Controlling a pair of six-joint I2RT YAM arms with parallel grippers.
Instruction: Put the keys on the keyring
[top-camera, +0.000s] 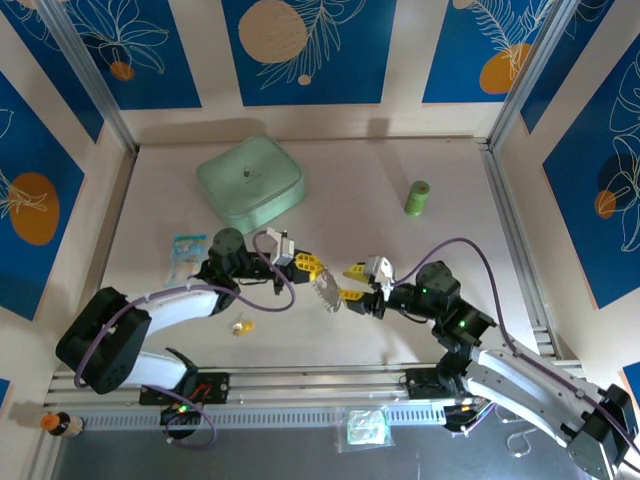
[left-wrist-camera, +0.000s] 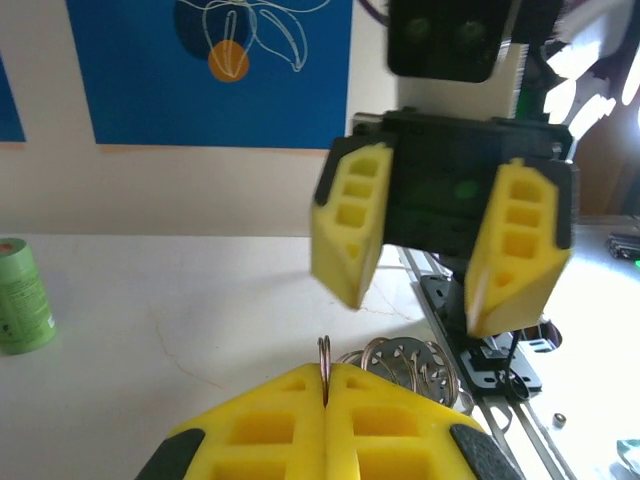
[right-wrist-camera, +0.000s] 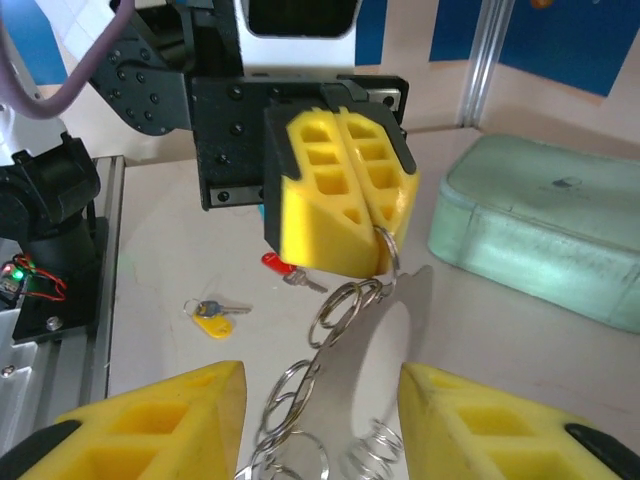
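Observation:
My left gripper (top-camera: 316, 270) is shut on a small wire ring at the top of the keyring (top-camera: 328, 294). The keyring (right-wrist-camera: 400, 340) is a flat silvery crescent carrying several split rings, and it hangs from those fingers above the table. In the left wrist view the pinched ring (left-wrist-camera: 324, 358) stands edge-on between the shut yellow fingertips (left-wrist-camera: 290, 400). My right gripper (top-camera: 351, 283) faces it, open, and its fingers (right-wrist-camera: 160, 420) flank the dangling rings without touching. On the table lie the keys, a red-headed key (right-wrist-camera: 280, 266) and a yellow-headed key (right-wrist-camera: 213, 323).
At the back of the table sits a pale green lidded case (top-camera: 250, 182). A small green roll (top-camera: 417, 197) stands back right. There is a printed packet (top-camera: 188, 252) left of my left arm. Aluminium rails (top-camera: 300, 385) run along the near edge.

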